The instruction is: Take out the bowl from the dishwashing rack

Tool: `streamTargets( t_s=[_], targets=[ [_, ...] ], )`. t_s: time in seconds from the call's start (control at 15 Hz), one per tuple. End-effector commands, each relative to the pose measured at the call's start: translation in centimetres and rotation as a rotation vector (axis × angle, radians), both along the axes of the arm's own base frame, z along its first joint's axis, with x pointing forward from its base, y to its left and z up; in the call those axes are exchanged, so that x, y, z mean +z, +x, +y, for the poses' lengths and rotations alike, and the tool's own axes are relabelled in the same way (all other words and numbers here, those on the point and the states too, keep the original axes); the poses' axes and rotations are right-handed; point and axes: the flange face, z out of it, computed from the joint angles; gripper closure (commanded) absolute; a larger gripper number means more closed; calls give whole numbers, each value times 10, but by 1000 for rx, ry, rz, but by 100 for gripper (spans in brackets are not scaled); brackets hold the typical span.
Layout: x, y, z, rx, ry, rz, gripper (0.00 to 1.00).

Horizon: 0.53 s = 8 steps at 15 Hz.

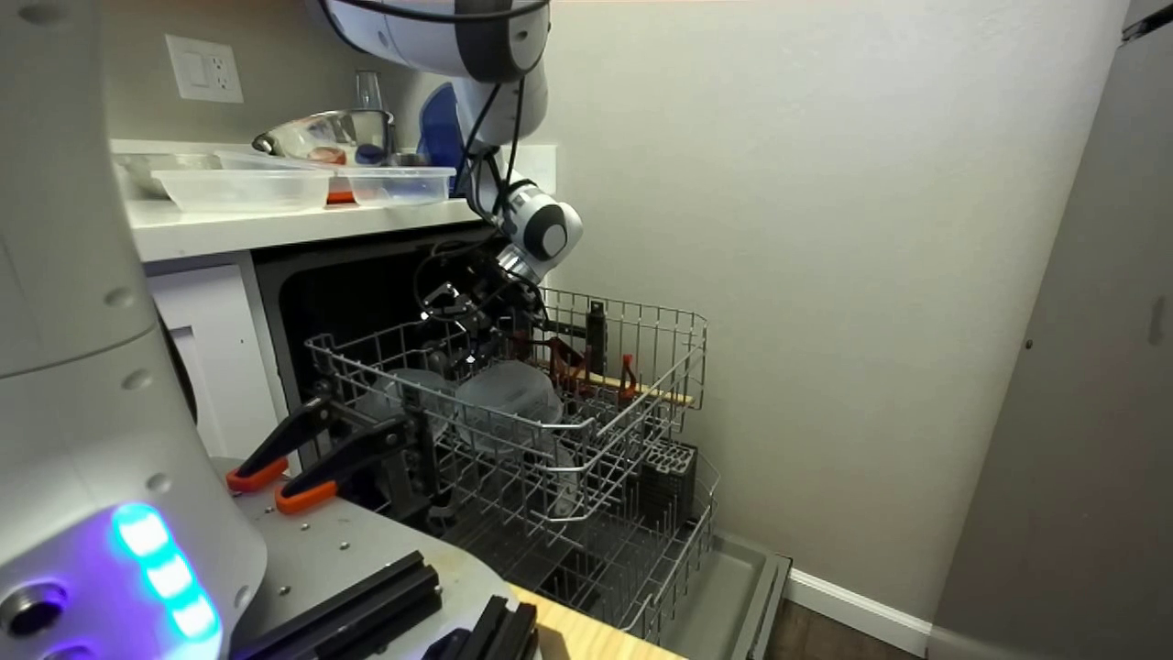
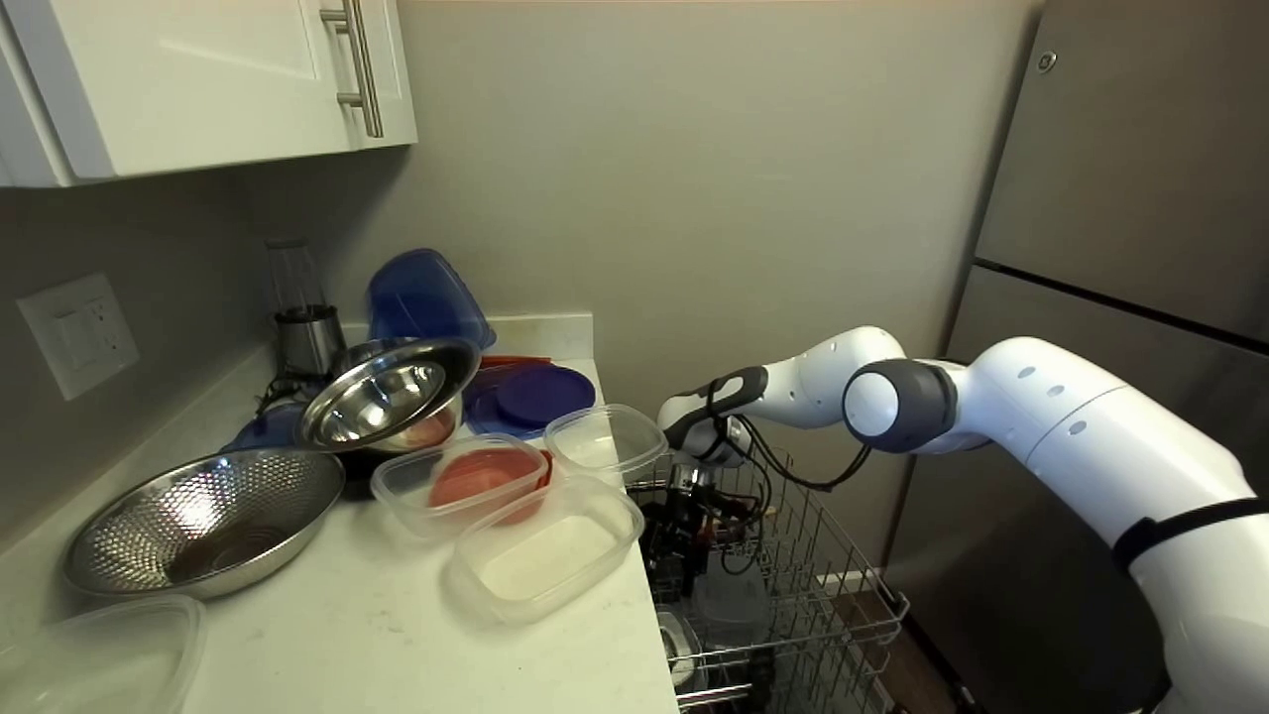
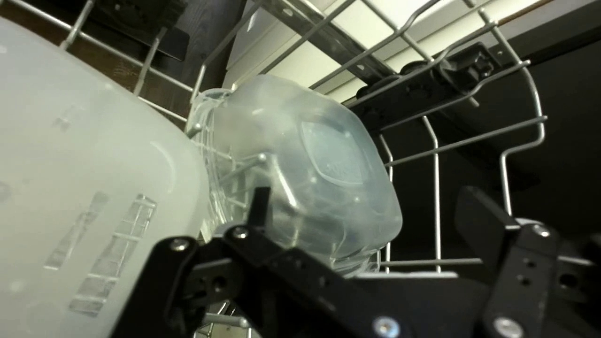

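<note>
Your bowl (image 3: 324, 159), thin translucent plastic with a squarish, soft-cornered body, sat tilted inside the dishwashing rack (image 3: 437, 206), its base and the rounded panel pressed into it turned toward the wrist camera, with wire and tines showing through its wall. Your gripper (image 3: 366, 202) had its fingers (image 3: 259, 211) wide apart, the left one overlapping the bowl in the wrist view, the right one clear of it; you could not tell whether the left one touched. Left of the bowl stood a larger dish (image 3: 84, 141), frosted, smooth and broadly curved. In an exterior view, a wood-coloured strip (image 1: 674, 397) lay at the rack's far right, and lower down stood a black caddy (image 1: 669, 472) with a gridded top; at near left were black clamps (image 1: 353, 458) with orange ends. On your white counter (image 2: 337, 635), in an exterior view, sat a perforated metal colander (image 2: 208, 506) at left, clear thin-walled plastic tubs (image 2: 545, 540) nearest the rack, a mirror-bright mixing bowl (image 2: 392, 397) beyond, and blue lids (image 2: 545, 395) farther off.
</note>
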Motion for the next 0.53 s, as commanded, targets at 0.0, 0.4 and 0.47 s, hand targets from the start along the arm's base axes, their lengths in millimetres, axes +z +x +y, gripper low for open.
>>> streamTargets(
  t_s=[0.0, 0.4, 0.47],
  targets=[
    [1, -1, 8, 101, 4, -14, 0],
    [9, -7, 21, 328, 58, -63, 0],
    [10, -6, 20, 358, 73, -73, 0]
  ],
)
